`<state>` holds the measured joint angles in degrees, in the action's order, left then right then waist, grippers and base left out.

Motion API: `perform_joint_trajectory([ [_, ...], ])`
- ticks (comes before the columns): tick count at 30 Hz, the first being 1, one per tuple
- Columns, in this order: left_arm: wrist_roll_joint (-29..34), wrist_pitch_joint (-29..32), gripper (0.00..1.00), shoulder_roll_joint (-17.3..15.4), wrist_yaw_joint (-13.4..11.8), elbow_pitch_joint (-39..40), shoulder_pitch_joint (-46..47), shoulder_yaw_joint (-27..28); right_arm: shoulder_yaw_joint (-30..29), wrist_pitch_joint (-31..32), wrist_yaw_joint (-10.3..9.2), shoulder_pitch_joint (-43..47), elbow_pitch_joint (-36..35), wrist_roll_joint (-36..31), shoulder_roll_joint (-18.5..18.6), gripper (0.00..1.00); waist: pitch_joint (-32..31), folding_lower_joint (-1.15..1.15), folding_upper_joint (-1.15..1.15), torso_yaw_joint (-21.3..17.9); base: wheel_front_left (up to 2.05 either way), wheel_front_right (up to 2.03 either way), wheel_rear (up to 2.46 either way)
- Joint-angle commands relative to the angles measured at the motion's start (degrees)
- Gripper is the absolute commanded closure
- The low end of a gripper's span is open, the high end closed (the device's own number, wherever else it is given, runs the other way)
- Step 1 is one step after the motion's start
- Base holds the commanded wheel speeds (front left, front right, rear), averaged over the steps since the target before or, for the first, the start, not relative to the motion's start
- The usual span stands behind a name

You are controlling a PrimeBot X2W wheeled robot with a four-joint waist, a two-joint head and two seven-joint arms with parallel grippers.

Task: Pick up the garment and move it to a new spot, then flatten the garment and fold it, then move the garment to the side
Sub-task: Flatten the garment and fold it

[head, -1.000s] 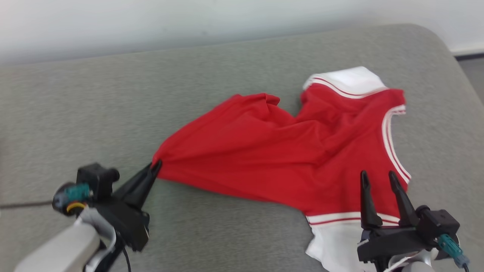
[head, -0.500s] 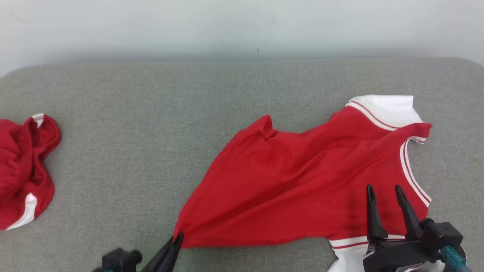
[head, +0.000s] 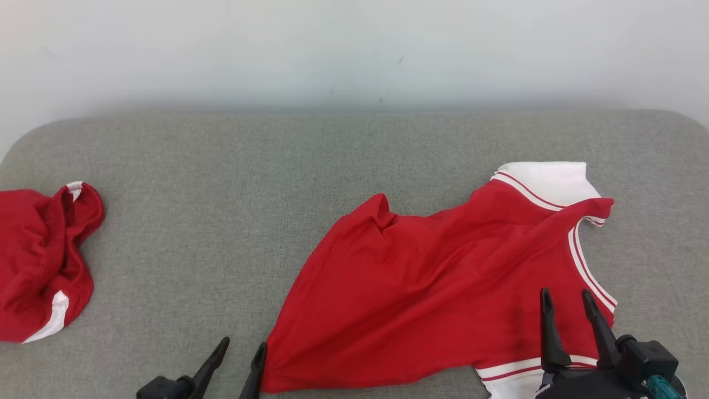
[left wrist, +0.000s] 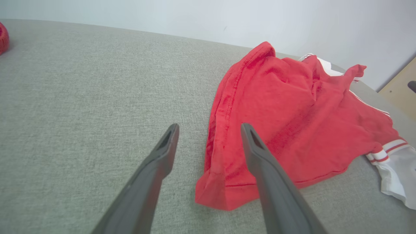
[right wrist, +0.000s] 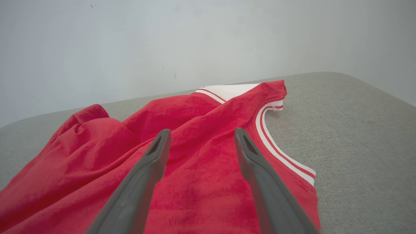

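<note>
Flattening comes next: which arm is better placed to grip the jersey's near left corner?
Left. The left gripper is open at that corner of the garment; the right gripper hovers over its opposite side.

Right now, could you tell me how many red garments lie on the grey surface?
2: the jersey spread out at centre-right, and a bunched red garment at the far left, partly cut off by the picture's edge.

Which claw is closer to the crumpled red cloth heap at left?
Left. The left claw is right of the heap, beside the red fabric jersey; the right claw is over it, farther right.
</note>
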<state>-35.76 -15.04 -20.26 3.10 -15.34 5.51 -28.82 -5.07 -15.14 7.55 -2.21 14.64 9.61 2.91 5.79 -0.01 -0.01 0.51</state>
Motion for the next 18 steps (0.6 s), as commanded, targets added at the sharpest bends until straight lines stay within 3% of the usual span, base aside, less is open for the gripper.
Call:
perform_joint_trajectory([
  [1,1.71,-0.16,0.0,0.84,0.39,0.48,-1.53,1.87,-0.24,-0.04,-0.13,1.01,0.01,-0.55,-0.05,0.0,-0.97,0.01,0.01,-0.56,0.0,0.0,0.0],
  [6,5.96,-0.16,0.0,2.77,1.32,-0.3,-3.86,5.53,-0.8,-0.04,-0.13,2.86,-0.64,-1.23,-0.06,0.0,-2.35,0.01,0.01,-1.59,0.0,0.0,0.0],
  [18,11.21,-0.16,0.0,3.31,3.92,-4.87,-4.28,3.85,-0.73,-0.04,-0.14,11.42,0.31,-2.33,-0.04,0.0,-3.42,0.01,0.01,-1.76,0.0,0.0,0.0],
])
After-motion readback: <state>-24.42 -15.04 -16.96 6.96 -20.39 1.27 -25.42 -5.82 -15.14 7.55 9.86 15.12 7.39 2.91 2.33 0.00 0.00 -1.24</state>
